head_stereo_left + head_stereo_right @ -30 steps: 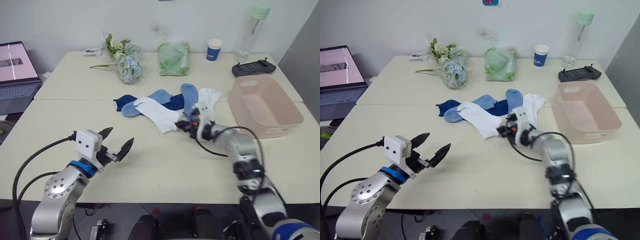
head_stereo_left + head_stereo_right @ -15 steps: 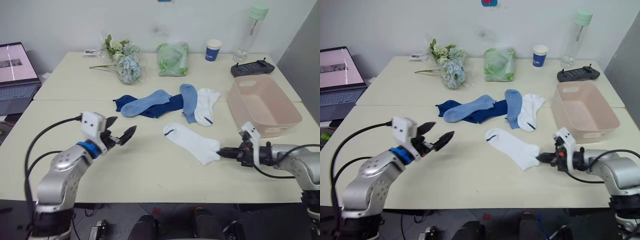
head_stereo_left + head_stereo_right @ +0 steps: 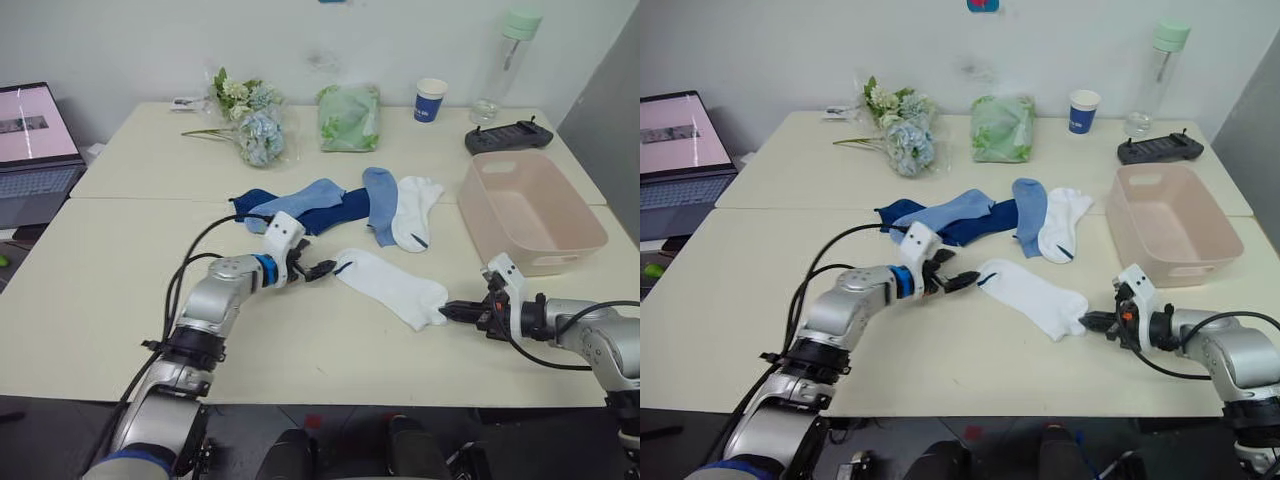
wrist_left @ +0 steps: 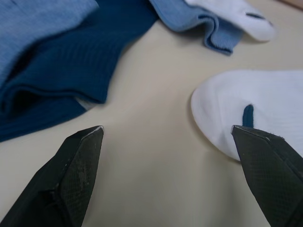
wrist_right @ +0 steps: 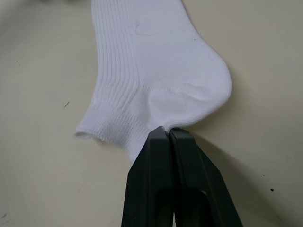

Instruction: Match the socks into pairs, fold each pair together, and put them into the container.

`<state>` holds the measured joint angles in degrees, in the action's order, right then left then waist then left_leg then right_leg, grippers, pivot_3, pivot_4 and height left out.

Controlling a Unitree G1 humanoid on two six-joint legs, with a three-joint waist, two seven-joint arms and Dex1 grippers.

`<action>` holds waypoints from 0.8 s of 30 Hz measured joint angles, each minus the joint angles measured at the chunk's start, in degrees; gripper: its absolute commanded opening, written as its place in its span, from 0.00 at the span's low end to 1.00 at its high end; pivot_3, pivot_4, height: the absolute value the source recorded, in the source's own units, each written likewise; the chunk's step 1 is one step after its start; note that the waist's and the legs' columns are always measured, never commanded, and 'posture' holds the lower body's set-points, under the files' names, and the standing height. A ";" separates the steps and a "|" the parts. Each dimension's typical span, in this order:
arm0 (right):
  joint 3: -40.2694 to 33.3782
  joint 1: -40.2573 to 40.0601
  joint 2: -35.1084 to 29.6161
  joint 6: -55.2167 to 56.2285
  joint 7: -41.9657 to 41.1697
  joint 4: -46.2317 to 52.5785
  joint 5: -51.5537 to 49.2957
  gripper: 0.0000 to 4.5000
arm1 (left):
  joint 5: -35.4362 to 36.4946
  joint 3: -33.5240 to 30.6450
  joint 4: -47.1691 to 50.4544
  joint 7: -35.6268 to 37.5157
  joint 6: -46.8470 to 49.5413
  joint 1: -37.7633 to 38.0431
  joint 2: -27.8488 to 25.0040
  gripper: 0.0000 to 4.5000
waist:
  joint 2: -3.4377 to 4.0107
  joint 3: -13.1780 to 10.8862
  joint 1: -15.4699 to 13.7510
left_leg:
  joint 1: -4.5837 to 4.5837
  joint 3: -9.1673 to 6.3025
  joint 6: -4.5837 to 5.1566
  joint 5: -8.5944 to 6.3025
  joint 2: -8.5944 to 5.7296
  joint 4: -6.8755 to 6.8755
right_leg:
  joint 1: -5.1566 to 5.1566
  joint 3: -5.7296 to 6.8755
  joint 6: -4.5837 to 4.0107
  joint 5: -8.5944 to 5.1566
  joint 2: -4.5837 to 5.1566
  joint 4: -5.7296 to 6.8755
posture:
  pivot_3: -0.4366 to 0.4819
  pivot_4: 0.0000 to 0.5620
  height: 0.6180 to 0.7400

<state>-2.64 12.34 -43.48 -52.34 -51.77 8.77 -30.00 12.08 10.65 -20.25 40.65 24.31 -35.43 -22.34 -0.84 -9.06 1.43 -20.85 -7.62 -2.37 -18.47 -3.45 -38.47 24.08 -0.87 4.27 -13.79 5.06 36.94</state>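
My left gripper [image 3: 313, 270] swung in since earlier frame, fingers apart at toe of white sock [image 3: 390, 286] mid-worktop. Right gripper [image 3: 462, 311] clamped on cuff. I'd pinch toe, then fold.

Silver-grey metal arms with rounded joint housings. A blue ring behind the white box-shaped camera block at the left wrist. Black cables looping along both forearms. Textured black wedge fingers [image 4: 75, 170] on each gripper, tapering to points.
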 measured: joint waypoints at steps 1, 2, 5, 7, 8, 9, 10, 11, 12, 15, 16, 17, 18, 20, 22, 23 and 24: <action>0.00 -0.05 0.15 0.36 0.40 0.00 0.03 0.00 | -0.57 0.16 -0.82 0.34 -0.75 -0.39 0.08 0.86 | 0.00 0.00 -0.03 | 0.00 0.00 0.00 0.00 0.00 0.00 | 0.01 -0.01 0.00 0.00 0.00 0.01 | 0.48 0.27 1.00; -0.02 -0.15 0.23 0.57 0.67 0.00 0.04 0.00 | -0.64 0.03 -1.23 0.78 -1.12 -0.44 0.33 0.79 | 0.01 0.00 -0.03 | 0.01 0.00 0.00 0.00 0.01 0.00 | 0.01 -0.01 0.00 0.00 0.00 0.02 | 0.48 0.27 1.00; -0.04 -0.63 0.23 0.71 1.05 0.16 -0.03 0.00 | -0.84 -0.36 -2.46 2.05 -2.40 -0.54 1.76 0.60 | 0.01 0.00 -0.05 | 0.00 -0.01 0.00 0.00 0.00 -0.04 | 0.00 -0.01 0.00 0.00 0.01 0.02 | 0.48 0.27 1.00; -0.09 -1.09 0.23 0.71 1.36 0.79 -0.22 0.00 | -1.28 -0.33 -3.26 2.69 -3.29 -0.79 2.16 0.46 | 0.01 0.00 -0.05 | 0.00 -0.03 0.00 0.00 0.00 -0.04 | 0.00 0.01 0.00 0.00 0.01 0.02 | 0.48 0.27 1.00; -0.10 -1.44 0.25 0.67 1.73 1.29 -0.34 0.00 | -1.64 -0.34 -3.90 2.83 -3.73 -1.05 2.55 0.39 | 0.00 0.00 -0.05 | 0.00 -0.03 0.00 0.00 0.00 -0.05 | 0.00 0.01 0.00 0.00 0.01 0.03 | 0.48 0.27 1.00; -0.11 -1.64 0.26 0.66 1.92 1.54 -0.36 0.00 | -1.86 -0.33 -4.39 3.04 -3.94 -1.35 2.78 0.31 | 0.00 0.00 -0.05 | 0.00 -0.02 0.00 0.00 0.00 -0.07 | -0.01 0.00 0.01 0.00 0.01 0.03 | 0.48 0.27 1.00; -0.11 -1.73 0.28 0.66 2.08 1.72 -0.37 0.00 | -2.01 -0.33 -4.70 3.36 -4.23 -1.44 3.03 0.25 | 0.00 0.00 -0.05 | 0.00 -0.01 0.00 0.00 -0.01 -0.08 | -0.01 -0.01 0.01 0.01 0.01 0.03 | 0.48 0.27 1.00; -0.11 -1.73 0.35 0.61 2.29 1.85 -0.37 0.00 | -2.11 -0.33 -4.98 3.71 -4.63 -1.43 3.44 0.18 | 0.00 0.00 -0.05 | -0.01 -0.01 0.00 0.00 -0.01 -0.11 | -0.01 -0.01 0.01 0.01 0.01 0.04 | 0.48 0.27 1.00; -0.11 -1.73 0.47 0.47 2.58 2.20 -0.37 0.00 | -2.20 -0.31 -5.12 3.89 -4.77 -1.43 3.83 0.11 | 0.00 0.00 -0.05 | -0.02 -0.03 0.00 0.00 0.00 -0.13 | 0.00 0.00 0.01 0.01 0.01 0.05 | 0.48 0.27 1.00; -0.11 -1.67 0.82 0.07 3.36 2.61 -0.52 0.00 | -2.40 -0.31 -5.16 4.26 -4.82 -1.43 4.09 0.01 | 0.00 0.00 0.03 | -0.01 -0.03 0.00 0.00 0.00 -0.14 | 0.00 0.00 0.01 0.01 0.01 0.08 | 0.48 0.27 1.00; -0.14 -1.59 0.87 -0.21 3.48 2.65 -0.58 0.00 | -2.44 -0.35 -5.15 4.42 -4.82 -1.42 4.07 0.01 | 0.00 0.00 0.05 | -0.01 -0.03 0.00 0.00 0.00 -0.15 | 0.00 0.00 0.01 0.01 0.01 0.08 | 0.48 0.27 1.00; -0.19 -1.47 0.93 -0.49 3.60 2.68 -0.64 0.00 | -2.46 -0.35 -5.15 4.53 -4.83 -1.40 4.07 0.01 | 0.00 0.00 0.05 | -0.01 -0.03 0.00 0.00 0.00 -0.16 | 0.00 0.00 0.01 0.01 0.01 0.08 | 0.48 0.27 1.00; -0.23 -1.26 0.98 -0.72 3.78 2.70 -0.71 0.00 | -2.43 -0.49 -4.98 4.57 -4.81 -1.26 4.06 0.01 | 0.00 0.00 0.07 | -0.01 -0.03 0.00 0.00 0.00 -0.16 | 0.00 0.00 0.01 0.01 0.01 0.09 | 0.48 0.27 1.00; -0.42 -0.53 1.10 -0.86 4.32 2.69 -0.77 0.00 | -2.28 -1.17 -4.04 4.55 -4.54 -0.52 3.92 0.01 | 0.00 0.00 0.14 | -0.01 -0.03 0.00 0.00 0.00 -0.18 | 0.00 -0.01 0.01 0.01 0.01 0.10 | 0.48 0.27 1.00; -0.81 0.74 1.35 -0.98 4.75 2.57 -0.84 0.00 | -1.99 -2.17 -0.27 3.72 -3.24 2.00 3.23 0.01 | 0.01 0.00 0.36 | -0.01 -0.03 0.00 -0.01 0.03 -0.17 | 0.02 -0.02 0.01 0.01 0.00 0.12 | 0.48 0.27 1.00; -1.02 1.54 1.75 -1.14 5.14 2.35 -0.95 0.00 | -1.81 -2.84 1.84 3.22 -2.28 3.41 2.90 0.01 | 0.01 0.00 0.42 | -0.01 -0.04 0.00 -0.01 0.05 -0.17 | 0.03 -0.01 0.01 0.01 -0.01 0.13 | 0.48 0.27 1.00; -1.39 2.51 2.33 -1.44 5.69 2.15 -1.09 0.00 | -1.51 -3.63 4.52 2.36 -1.01 5.15 2.51 0.01 | 0.01 0.00 0.45 | -0.01 -0.04 0.00 -0.01 0.05 -0.18 | 0.03 -0.03 0.01 0.01 -0.01 0.15 | 0.48 0.27 1.00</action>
<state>-4.03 14.85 -41.15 -53.78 -46.07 10.92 -31.09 10.57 7.02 -15.72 43.01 23.30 -30.27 -19.83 -0.83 -9.06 1.88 -20.86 -7.65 -2.37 -18.47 -3.40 -38.64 24.11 -0.90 4.28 -13.78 5.06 37.09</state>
